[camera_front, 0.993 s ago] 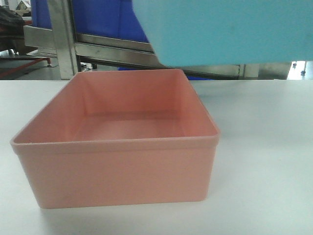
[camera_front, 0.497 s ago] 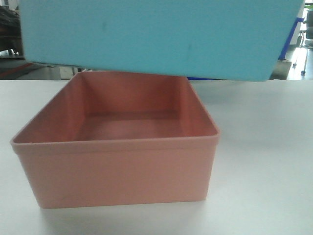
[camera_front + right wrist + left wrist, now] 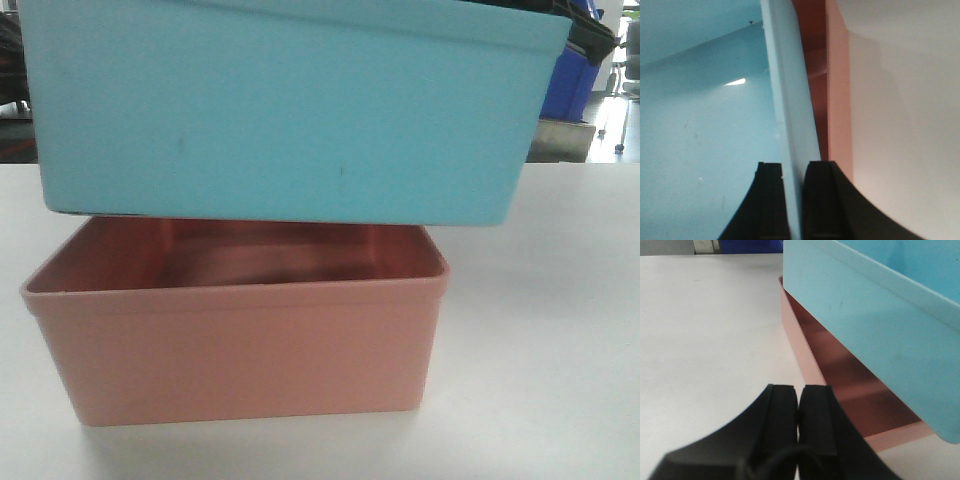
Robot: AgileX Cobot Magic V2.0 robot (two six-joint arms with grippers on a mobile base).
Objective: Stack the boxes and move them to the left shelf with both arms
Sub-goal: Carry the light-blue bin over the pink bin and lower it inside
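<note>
The light blue box (image 3: 280, 110) hangs tilted just above the salmon pink box (image 3: 240, 340), which stands on the white table; its bottom edge sits at the pink rim. My right gripper (image 3: 793, 167) is shut on the blue box's side wall (image 3: 790, 100), one finger inside and one outside, with the pink box's wall (image 3: 838, 100) just beyond. My left gripper (image 3: 798, 390) is shut and empty, well above the table, with the blue box (image 3: 880, 330) beside it. The left shelf is hidden.
The white tabletop (image 3: 560, 330) spreads to the right and front of the boxes, and to the left in the left wrist view (image 3: 705, 325). A dark blue bin (image 3: 570, 75) shows at the back right, and another at the top of the left wrist view (image 3: 750, 245).
The blue box has moved left and down, from the upper right to right over the pink box, and now covers the rack and bins behind. The pink box has not moved.
</note>
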